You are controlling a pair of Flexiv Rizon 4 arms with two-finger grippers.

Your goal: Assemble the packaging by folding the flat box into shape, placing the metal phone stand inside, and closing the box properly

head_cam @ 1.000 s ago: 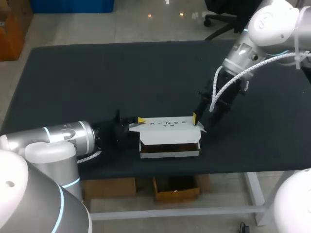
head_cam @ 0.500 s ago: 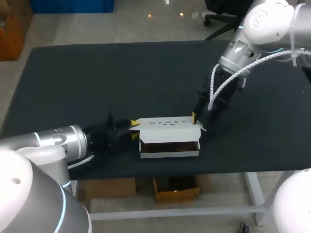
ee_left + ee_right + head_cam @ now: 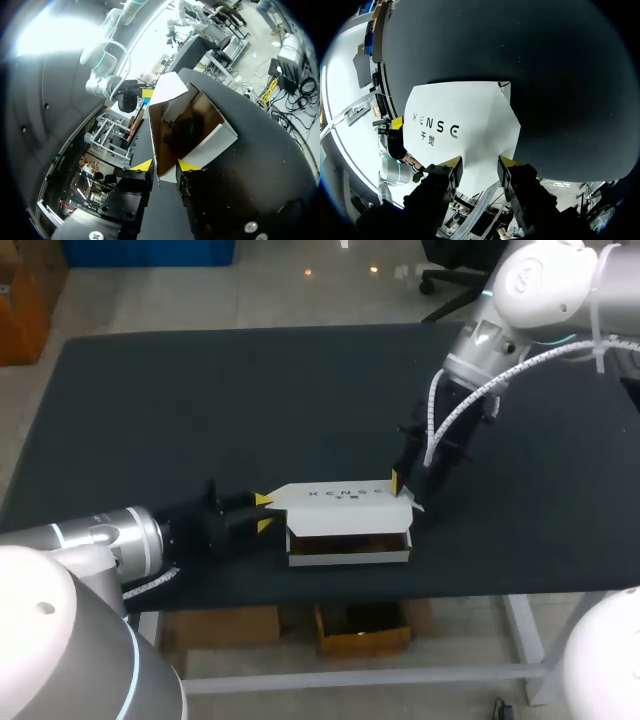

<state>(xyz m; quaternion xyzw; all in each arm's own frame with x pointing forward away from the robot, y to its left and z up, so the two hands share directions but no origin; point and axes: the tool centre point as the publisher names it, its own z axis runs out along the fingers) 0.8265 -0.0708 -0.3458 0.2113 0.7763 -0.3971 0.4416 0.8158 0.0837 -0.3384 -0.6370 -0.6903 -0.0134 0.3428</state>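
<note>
Head view shows the white cardboard box (image 3: 348,523) near the black desk's (image 3: 200,400) front edge, likely light and bendy, best held by its side walls, left end effector (image 3: 166,165) and right end effector (image 3: 480,162) both spread apart

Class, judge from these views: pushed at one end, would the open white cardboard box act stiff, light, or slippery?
The open white cardboard box looks thin-walled, so probably light and apt to slide on the black table. Its raised lid is a single hinged sheet, likely flexing before the box moves.
</note>
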